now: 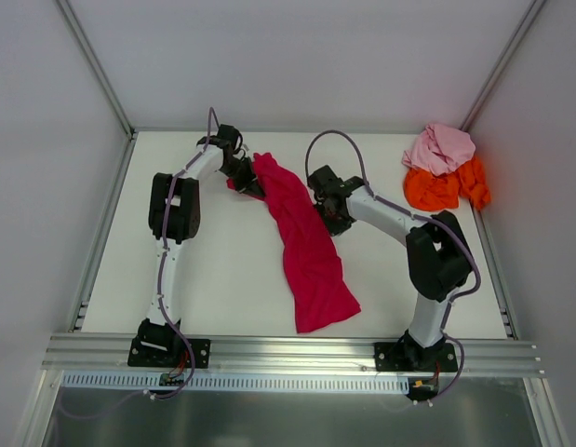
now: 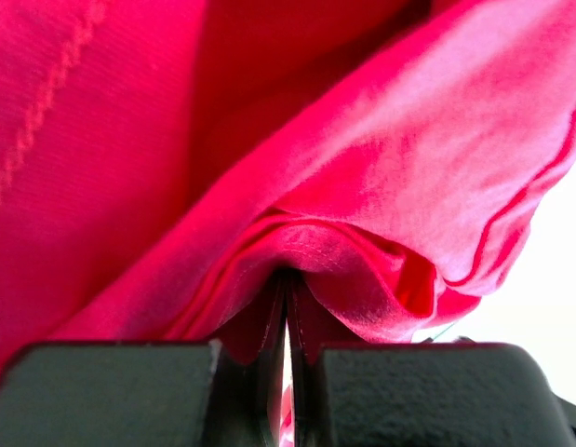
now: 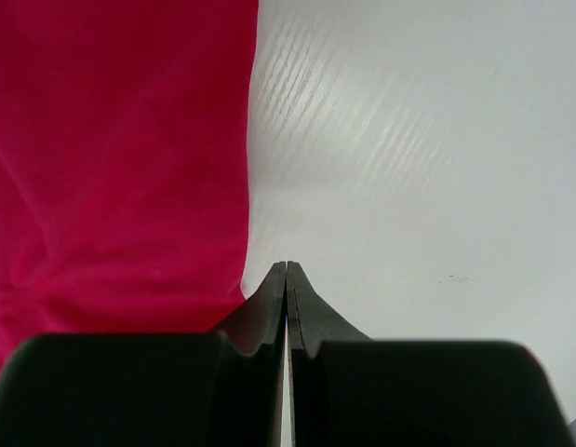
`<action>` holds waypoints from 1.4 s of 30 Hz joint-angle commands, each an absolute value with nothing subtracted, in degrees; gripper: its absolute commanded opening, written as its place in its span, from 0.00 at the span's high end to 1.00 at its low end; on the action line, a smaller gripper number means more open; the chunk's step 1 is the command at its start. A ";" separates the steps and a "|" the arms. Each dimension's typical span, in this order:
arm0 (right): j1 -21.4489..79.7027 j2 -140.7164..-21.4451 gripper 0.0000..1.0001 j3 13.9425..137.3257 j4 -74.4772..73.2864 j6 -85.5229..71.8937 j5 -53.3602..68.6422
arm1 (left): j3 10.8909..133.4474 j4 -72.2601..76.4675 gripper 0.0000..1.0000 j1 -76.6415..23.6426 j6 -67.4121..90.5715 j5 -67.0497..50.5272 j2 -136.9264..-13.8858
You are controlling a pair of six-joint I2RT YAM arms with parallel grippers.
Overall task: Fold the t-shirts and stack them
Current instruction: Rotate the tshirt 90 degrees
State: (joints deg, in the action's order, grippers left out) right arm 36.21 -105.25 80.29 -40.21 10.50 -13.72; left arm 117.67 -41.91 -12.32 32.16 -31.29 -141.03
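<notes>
The crimson-magenta t-shirt point(image 1: 306, 247) lies as a long twisted strip down the middle of the table. My left gripper point(image 1: 250, 182) is shut on its far end. In the left wrist view a fold of the shirt point(image 2: 362, 168) is pinched at the fingertips of that gripper point(image 2: 288, 275). My right gripper point(image 1: 332, 223) is shut beside the shirt's right edge. The right wrist view shows its tips point(image 3: 287, 265) closed on nothing, on the white tabletop right at the edge of the shirt point(image 3: 111, 168). The pale pink t-shirt point(image 1: 438, 149) lies crumpled on the bright orange t-shirt point(image 1: 450, 186) in the far right corner.
White walls with metal corner posts point(image 1: 101, 74) close in the table on three sides. A metal rail point(image 1: 288, 352) runs along the near edge, where both arm bases are bolted. Bare white tabletop point(image 1: 232, 270) lies left of the crimson shirt.
</notes>
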 commanded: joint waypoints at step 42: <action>53.52 -118.83 0.99 92.11 -46.23 10.55 -5.83 | 112.94 -36.03 1.00 -11.60 28.31 -41.67 -139.13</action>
